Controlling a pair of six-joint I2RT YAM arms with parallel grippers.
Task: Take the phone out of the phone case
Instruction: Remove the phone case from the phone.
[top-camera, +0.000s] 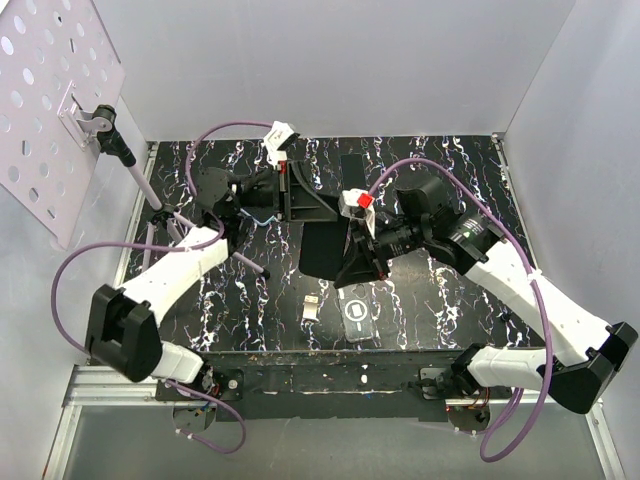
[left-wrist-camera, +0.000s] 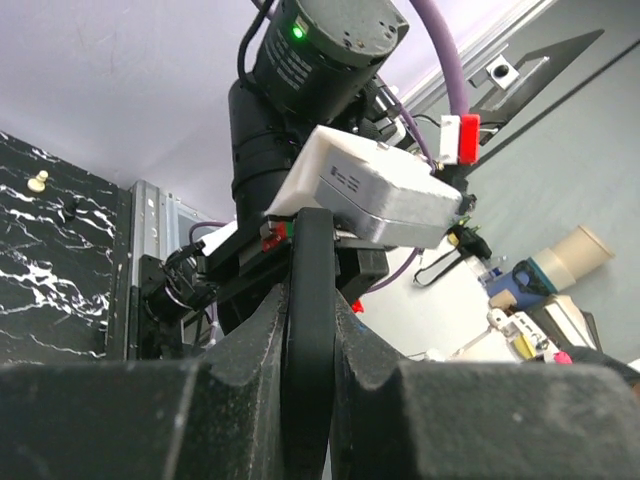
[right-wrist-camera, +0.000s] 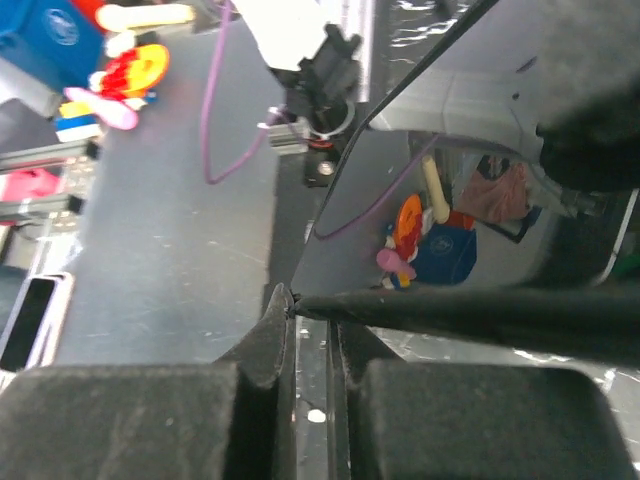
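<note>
The black phone in its black phone case (top-camera: 325, 250) hangs in the air over the middle of the marbled table, held between both grippers. My left gripper (top-camera: 298, 213) is shut on its far left edge; in the left wrist view the fingers (left-wrist-camera: 250, 350) of the left gripper (left-wrist-camera: 308, 335) clamp the thick rounded black edge (left-wrist-camera: 310, 290). My right gripper (top-camera: 357, 262) holds the near right corner. In the right wrist view the right gripper (right-wrist-camera: 312, 318) pinches a thin black case lip (right-wrist-camera: 470, 308) below the glossy screen (right-wrist-camera: 450, 230).
A small silver piece (top-camera: 312, 307) and a clear phone case with a white mark (top-camera: 357, 312) lie near the front edge. A black strip (top-camera: 352, 165) lies at the back. A white perforated panel (top-camera: 50, 100) on a stand stands at the left. White walls enclose the table.
</note>
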